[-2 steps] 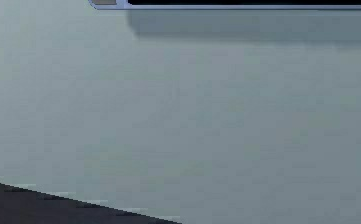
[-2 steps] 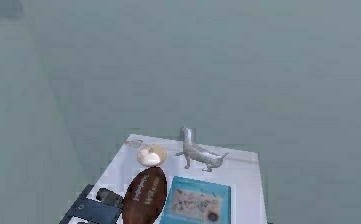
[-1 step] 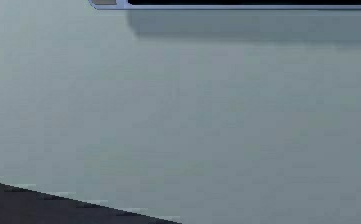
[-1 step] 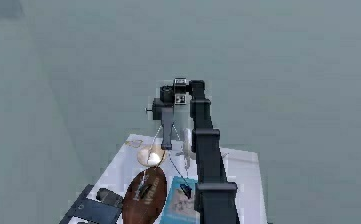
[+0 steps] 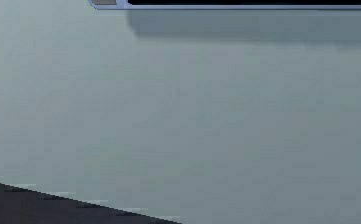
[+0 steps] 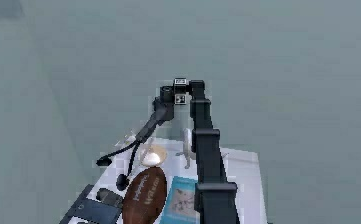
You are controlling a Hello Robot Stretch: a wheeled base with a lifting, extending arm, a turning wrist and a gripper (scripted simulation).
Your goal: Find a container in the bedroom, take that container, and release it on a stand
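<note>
The dark arm [image 6: 210, 150] rises over a white tabletop [image 6: 243, 170] in the arm side view. My gripper [image 6: 116, 168] reaches down to the left from its dark body, its thin fingers [image 6: 128, 145] above the table's left part. A small pale round thing [image 6: 154, 155] with a warm glow sits on the top just right of the fingers. I cannot tell whether the gripper holds anything, or whether it touches the round thing.
On the white top also lie a brown oval ball [image 6: 146, 193], a blue book [image 6: 183, 200], a small dark flat device [image 6: 110, 196] and a little white upright thing [image 6: 188, 158]. Ahead is a pale wall [image 5: 178, 110] with a dark-framed edge [image 5: 238, 5] high up and dark floor [image 5: 48, 208].
</note>
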